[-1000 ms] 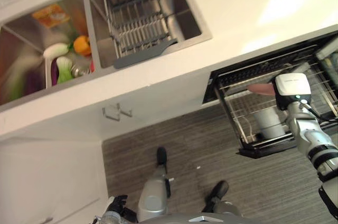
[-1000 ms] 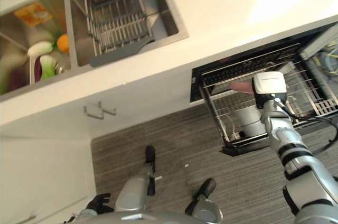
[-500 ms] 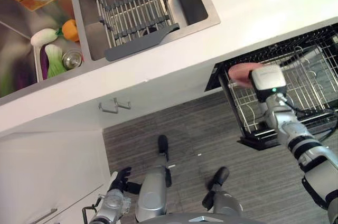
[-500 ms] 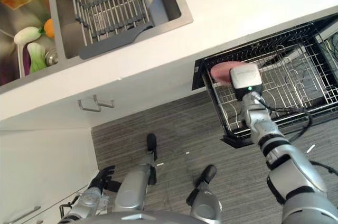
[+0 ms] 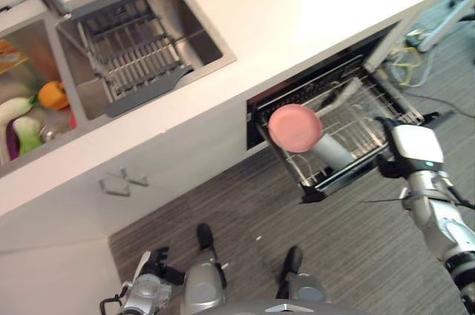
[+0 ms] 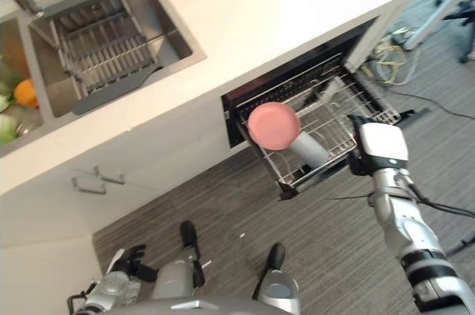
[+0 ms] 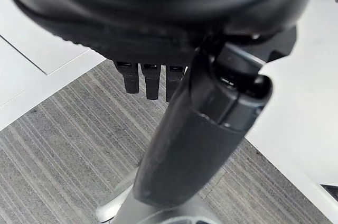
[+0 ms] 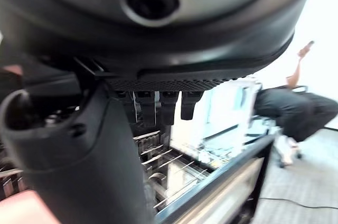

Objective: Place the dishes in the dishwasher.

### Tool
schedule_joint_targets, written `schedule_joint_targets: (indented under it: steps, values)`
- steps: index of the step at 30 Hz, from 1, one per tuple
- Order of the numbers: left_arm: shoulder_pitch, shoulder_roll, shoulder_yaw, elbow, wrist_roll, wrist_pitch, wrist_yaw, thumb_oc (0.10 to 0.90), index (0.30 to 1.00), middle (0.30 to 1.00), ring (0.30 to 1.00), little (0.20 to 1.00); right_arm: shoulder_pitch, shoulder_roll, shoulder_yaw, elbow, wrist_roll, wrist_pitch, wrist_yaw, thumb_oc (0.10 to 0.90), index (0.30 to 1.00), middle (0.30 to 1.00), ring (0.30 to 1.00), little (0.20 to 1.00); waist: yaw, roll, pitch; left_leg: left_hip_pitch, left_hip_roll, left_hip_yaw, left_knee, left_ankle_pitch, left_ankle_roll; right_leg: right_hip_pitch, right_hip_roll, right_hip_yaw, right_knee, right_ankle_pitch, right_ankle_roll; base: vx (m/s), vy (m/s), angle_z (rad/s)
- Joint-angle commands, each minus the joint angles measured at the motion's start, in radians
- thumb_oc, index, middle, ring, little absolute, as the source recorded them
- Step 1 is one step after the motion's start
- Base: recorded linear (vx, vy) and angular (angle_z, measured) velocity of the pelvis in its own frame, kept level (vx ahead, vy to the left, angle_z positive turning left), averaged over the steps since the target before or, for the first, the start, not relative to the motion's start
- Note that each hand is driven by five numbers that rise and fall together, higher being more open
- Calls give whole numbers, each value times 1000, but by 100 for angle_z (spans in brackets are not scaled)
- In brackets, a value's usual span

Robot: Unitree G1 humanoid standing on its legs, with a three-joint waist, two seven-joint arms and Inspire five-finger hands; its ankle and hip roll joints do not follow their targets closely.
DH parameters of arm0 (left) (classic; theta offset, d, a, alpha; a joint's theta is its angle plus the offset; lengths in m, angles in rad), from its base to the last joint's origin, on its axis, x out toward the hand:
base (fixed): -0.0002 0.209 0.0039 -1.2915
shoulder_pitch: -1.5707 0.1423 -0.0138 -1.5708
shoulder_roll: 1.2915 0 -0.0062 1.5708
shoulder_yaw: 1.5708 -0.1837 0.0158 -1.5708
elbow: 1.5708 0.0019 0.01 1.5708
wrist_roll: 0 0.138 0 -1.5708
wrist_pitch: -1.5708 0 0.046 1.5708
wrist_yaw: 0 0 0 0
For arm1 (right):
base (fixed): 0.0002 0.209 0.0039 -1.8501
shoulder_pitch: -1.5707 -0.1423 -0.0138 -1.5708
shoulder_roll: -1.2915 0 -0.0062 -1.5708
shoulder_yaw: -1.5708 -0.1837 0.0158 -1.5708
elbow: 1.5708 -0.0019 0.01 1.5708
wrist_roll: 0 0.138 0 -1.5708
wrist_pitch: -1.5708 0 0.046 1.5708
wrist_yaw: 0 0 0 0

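Below the counter (image 5: 245, 25) edge, at about 3 o'clock in the head views, the dishwasher rack (image 5: 349, 125) is seen pulled out over the grey floor (image 5: 349, 248). A pink plate (image 5: 295, 127) is lying at the rack's front corner nearest the cabinet, its face turned upward, and a pale cup (image 5: 331, 154) is lodged just beside it toward 5 o'clock, against the rack's front rim. The right hand (image 8: 158, 105) is held off the rack's outer edge at 4 o'clock, apart from the plate; in its own wrist view the fingers are seen straight and nothing is held. The left hand (image 5: 152, 276) is kept low at 7 o'clock over the floor, its fingers relaxed and holding nothing. Open floor is left between the rack's front rim and the right arm. At 10 o'clock, the sink (image 5: 189, 29) is set into the counter with a drying rack (image 5: 126, 55) inside, and vegetables (image 5: 37, 107) are gathered in the neighbouring basin.
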Motion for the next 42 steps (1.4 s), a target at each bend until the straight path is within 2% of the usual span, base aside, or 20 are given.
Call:
schedule_joint_targets:
  steps: [1, 2, 3, 4, 7, 15, 19, 21, 23, 24, 25, 28, 29, 31, 32, 34, 35, 37, 39, 42]
  values:
    - [1, -19, 10, 71, 22, 10, 24, 800, 900, 900, 900, 900, 46, -45, -170, 10, 161, 53, -200, 595, 592, 592, 592, 592, -23, 32, -65, 63, 58, 32, 31, -79, -54, -24, -25, 11, 25, -59, 55, 68, -14, -35]
    - [6, -24, 16, 71, 25, 12, 25, 800, 900, 900, 900, 900, 83, -11, -223, 37, 200, 59, -220, 524, 486, 486, 486, 486, -34, 33, -71, 69, 61, 36, 31, -80, -54, -20, -23, 13, 25, -61, 54, 24, -5, -32]
    - [6, -23, 13, 70, 25, 12, 25, 800, 900, 900, 900, 900, 89, -10, -228, 34, 200, 58, -220, 482, 422, 422, 422, 422, -30, 33, -71, 70, 61, 36, 31, -80, -54, -19, -23, 13, 25, -61, 54, 73, -20, -24]
    - [21, -32, 5, 65, 38, 15, 13, 800, 900, 900, 900, 900, 138, 51, -293, 159, 288, 62, -241, 400, 300, 300, 300, 300, -44, 35, -85, 83, 64, 39, 28, -80, -54, -5, -17, 11, 23, -65, 51, 63, -26, -20]
    - [31, -41, -4, 59, 44, 19, -6, 800, 900, 900, 900, 900, 149, 100, -326, 301, 380, 59, -243, 400, 300, 300, 300, 300, -50, 41, -92, 86, 63, 36, 24, -80, -53, 1, -13, 8, 22, -68, 49, 38, -16, -4]
    - [37, -40, -20, 65, 41, 19, -8, 800, 900, 900, 900, 900, 31, 136, -167, 352, 411, 33, -176, 400, 300, 300, 300, 300, -23, 68, -72, 62, 41, 3, 21, -79, -50, -4, -25, -1, 19, -62, 49, -11, 4, 0]
    - [28, -31, -37, 61, -3, 11, 24, 800, 900, 900, 900, 900, -144, 168, -21, 405, 509, -12, -152, 400, 300, 300, 300, 300, 7, 86, -23, 16, 25, -32, 42, -80, -47, -26, -44, -9, 25, -53, 49, -100, 24, 14]
    - [10, -29, -51, 58, -43, 7, 41, 800, 900, 900, 900, 900, -252, 223, 24, 492, 647, -53, -125, 400, 300, 300, 300, 300, 34, 96, 20, -53, 20, -62, 125, -96, -45, -53, -60, -10, 39, -49, 43, -190, 12, 19]
    - [6, -27, -48, 63, -81, 1, 51, 800, 900, 900, 900, 900, -360, 257, 92, 559, 695, -55, -80, 400, 300, 300, 300, 300, 70, 107, 61, -136, 17, -100, 211, -116, -46, -78, -73, -19, 49, -47, 37, -138, 6, 35]
    - [5, -27, -47, 63, -81, 1, 51, 800, 900, 900, 900, 900, -362, 257, 93, 561, 696, -56, -80, 400, 300, 300, 300, 300, 69, 108, 61, -139, 17, -101, 213, -117, -46, -79, -72, -20, 49, -47, 37, -54, 16, 47]
    - [22, -22, -52, 58, -92, -10, 49, 800, 900, 900, 900, 900, -430, 240, 133, 598, 683, -49, -58, 400, 300, 300, 300, 300, 102, 108, 70, -165, 14, -112, 221, -117, -46, -84, -76, -32, 46, -43, 37, 85, -5, 50]
    - [30, -21, -56, 55, -101, -15, 46, 800, 900, 900, 900, 900, -456, 230, 146, 607, 681, -49, -51, 400, 300, 300, 300, 300, 112, 106, 66, -163, 13, -124, 219, -138, -57, -77, -71, -24, 39, -59, 43, 26, 14, 32]
    - [42, -12, -66, 44, -156, -31, 22, 800, 900, 900, 900, 900, -551, 181, 158, 609, 723, -65, -45, 400, 300, 300, 300, 300, 148, 95, 83, -198, 3, -136, 212, -132, -57, -101, -78, -34, 40, -47, 47, 61, 21, 24]
    - [40, -11, -72, 45, -175, -34, 10, 800, 900, 900, 900, 900, -595, 152, 163, 622, 739, -70, -44, 400, 300, 300, 300, 300, 160, 90, 89, -213, 0, -142, 211, -131, -57, -112, -81, -40, 42, -44, 49, -18, 27, 28]
    - [39, -7, -77, 41, -212, -39, 0, 800, 900, 900, 900, 900, -653, 106, 185, 620, 740, -71, -44, 400, 300, 300, 300, 300, 180, 75, 102, -234, -6, -153, 215, -129, -56, -119, -84, -51, 44, -41, 50, -1, 7, 37]
    - [38, -7, -71, 40, -231, -44, 2, 800, 900, 900, 900, 900, -671, 86, 194, 614, 736, -71, -44, 400, 300, 300, 300, 300, 184, 69, 109, -242, -7, -160, 216, -128, -55, -121, -85, -58, 45, -40, 51, 12, 0, 30]
    - [39, -3, -59, 41, -257, -46, 2, 800, 900, 900, 900, 900, -702, 49, 212, 603, 716, -66, -45, 400, 300, 300, 300, 300, 203, 48, 117, -259, -14, -176, 218, -128, -53, -121, -85, -75, 49, -40, 53, 21, -15, 24]
    - [40, -2, -53, 45, -264, -44, 0, 800, 900, 900, 900, 900, -713, 36, 218, 603, 708, -64, -47, 400, 300, 300, 300, 300, 211, 41, 119, -268, -16, -183, 219, -128, -51, -122, -86, -82, 51, -40, 54, 29, -34, 29]
    - [30, 15, -36, 68, -283, -43, -2, 800, 900, 900, 900, 900, -769, -36, 247, 611, 674, -53, -50, 400, 300, 300, 300, 300, 238, 15, 127, -299, -26, -203, 218, -124, -50, -130, -87, -106, 60, -39, 57, 25, -48, 24]
    - [14, 30, -36, 89, -277, -46, 2, 800, 900, 900, 900, 900, -853, -91, 298, 642, 647, -45, -46, 400, 300, 300, 300, 300, 252, -3, 134, -318, -29, -216, 213, -119, -53, -142, -88, -118, 63, -35, 60, 14, -20, 29]
